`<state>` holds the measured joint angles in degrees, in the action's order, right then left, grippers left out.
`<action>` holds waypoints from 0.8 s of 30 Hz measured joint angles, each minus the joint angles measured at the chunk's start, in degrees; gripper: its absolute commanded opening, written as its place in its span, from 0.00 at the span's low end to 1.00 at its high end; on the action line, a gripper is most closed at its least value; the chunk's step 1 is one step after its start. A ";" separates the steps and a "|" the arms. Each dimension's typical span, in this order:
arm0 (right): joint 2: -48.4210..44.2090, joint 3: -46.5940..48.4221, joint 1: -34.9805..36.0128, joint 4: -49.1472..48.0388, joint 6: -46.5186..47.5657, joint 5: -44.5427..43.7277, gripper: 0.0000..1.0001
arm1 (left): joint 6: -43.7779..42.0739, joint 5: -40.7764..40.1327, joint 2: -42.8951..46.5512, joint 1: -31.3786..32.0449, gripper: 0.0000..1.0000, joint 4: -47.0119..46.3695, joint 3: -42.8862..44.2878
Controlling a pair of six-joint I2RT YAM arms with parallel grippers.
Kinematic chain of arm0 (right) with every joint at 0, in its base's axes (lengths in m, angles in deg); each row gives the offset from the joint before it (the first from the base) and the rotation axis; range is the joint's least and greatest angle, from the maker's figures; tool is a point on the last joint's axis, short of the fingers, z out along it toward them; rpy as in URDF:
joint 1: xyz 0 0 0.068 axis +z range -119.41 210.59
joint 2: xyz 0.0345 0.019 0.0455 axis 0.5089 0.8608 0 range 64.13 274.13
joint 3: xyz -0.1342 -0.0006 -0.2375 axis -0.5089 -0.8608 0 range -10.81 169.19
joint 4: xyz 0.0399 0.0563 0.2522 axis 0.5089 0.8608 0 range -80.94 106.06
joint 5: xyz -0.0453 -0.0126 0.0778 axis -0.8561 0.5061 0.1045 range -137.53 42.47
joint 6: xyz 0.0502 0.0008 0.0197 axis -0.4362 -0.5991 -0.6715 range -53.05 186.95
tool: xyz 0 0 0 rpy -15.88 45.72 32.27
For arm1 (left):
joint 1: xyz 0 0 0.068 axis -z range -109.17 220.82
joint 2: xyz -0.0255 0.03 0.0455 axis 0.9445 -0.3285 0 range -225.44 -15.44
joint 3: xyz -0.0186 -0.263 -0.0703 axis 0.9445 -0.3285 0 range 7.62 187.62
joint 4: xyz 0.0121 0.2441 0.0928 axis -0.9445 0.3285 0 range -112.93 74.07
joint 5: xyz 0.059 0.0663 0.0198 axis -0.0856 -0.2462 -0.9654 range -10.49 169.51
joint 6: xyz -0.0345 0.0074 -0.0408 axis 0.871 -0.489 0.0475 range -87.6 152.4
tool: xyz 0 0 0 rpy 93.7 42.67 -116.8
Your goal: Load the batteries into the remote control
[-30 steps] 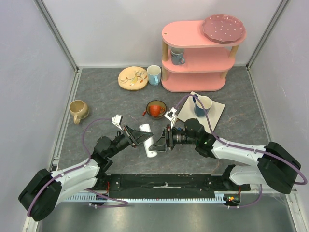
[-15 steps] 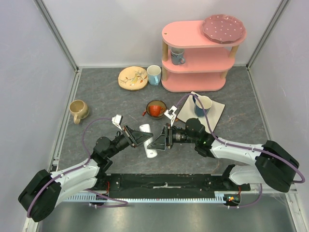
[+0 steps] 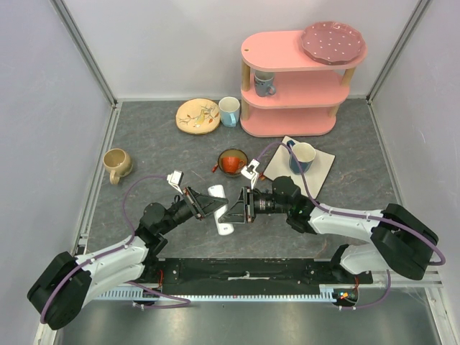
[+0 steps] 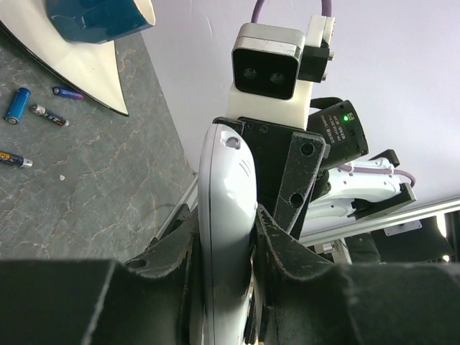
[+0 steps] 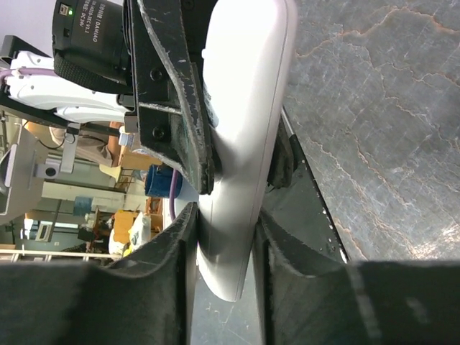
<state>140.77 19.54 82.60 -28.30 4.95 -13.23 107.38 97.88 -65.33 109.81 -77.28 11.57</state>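
Note:
The white remote control (image 3: 218, 206) hangs above the table between both arms. My left gripper (image 4: 226, 215) is shut near one end of it, with the remote (image 4: 224, 169) standing up between the pads. My right gripper (image 5: 224, 215) is around the rounded end of the remote (image 5: 248, 108), its pads not yet shut on it, just beside the left gripper's black fingers (image 5: 176, 100). In the top view the two grippers, left (image 3: 207, 203) and right (image 3: 235, 210), meet at the remote. Several batteries (image 4: 43, 113) lie loose on the grey table by the napkin edge (image 4: 93, 72).
A red cup in a dark bowl (image 3: 232, 162) sits just behind the grippers. A blue cup (image 3: 302, 157) stands on a white napkin (image 3: 325, 162) to the right. A tan mug (image 3: 116, 165) is at the left, with a plate (image 3: 198, 116), a cup (image 3: 229, 111) and a pink shelf (image 3: 295, 79) at the back.
My right gripper has slid left onto the remote's end and its jaws have narrowed around it. The left gripper has kept its hold without moving.

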 measured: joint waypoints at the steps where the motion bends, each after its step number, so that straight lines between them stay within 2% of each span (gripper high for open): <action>1: 0.00 0.00 0.02 -0.02 -0.04 0.00 0.54 | 0.00 0.00 0.00 0.00 0.02 0.00 0.00; 3: 0.00 0.00 0.02 -0.31 -0.07 -0.04 0.58 | 0.09 -0.07 0.00 0.00 0.02 0.22 0.00; 6: 0.35 0.00 0.15 -0.33 -0.02 -0.28 0.59 | 0.13 0.00 0.11 0.04 0.02 -0.22 0.00; 10: 1.22 0.00 0.28 -1.29 -0.50 -0.22 0.49 | 0.13 -0.04 0.13 0.02 0.02 -0.17 0.00; 11: 1.36 0.00 0.28 -1.70 -0.66 -0.20 0.50 | 0.13 -0.04 0.13 0.02 0.02 -0.11 0.00; 13: 1.60 0.00 0.28 -2.64 -1.09 -0.15 0.58 | 0.13 -0.07 0.13 0.02 0.02 -0.09 0.00; 16: 2.32 0.00 0.31 -4.26 -2.08 -0.35 0.62 | 0.15 -0.02 0.35 0.04 0.02 -0.24 0.00; 18: 2.64 0.00 0.31 -5.29 -2.62 -0.68 0.61 | 0.17 -0.02 0.55 0.04 0.02 -0.24 0.00; 21: 2.73 0.00 0.31 -6.34 -3.15 -1.18 0.39 | 0.17 -0.04 0.72 0.04 0.02 -0.26 0.00; 24: 2.82 0.00 0.33 -7.65 -4.00 -1.38 0.25 | 0.20 -0.07 0.96 0.02 0.02 -0.26 0.00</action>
<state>143.59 19.54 82.93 -35.95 0.95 -14.61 107.58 97.81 -64.37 109.83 -77.54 11.57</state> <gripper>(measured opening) 0.382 0.330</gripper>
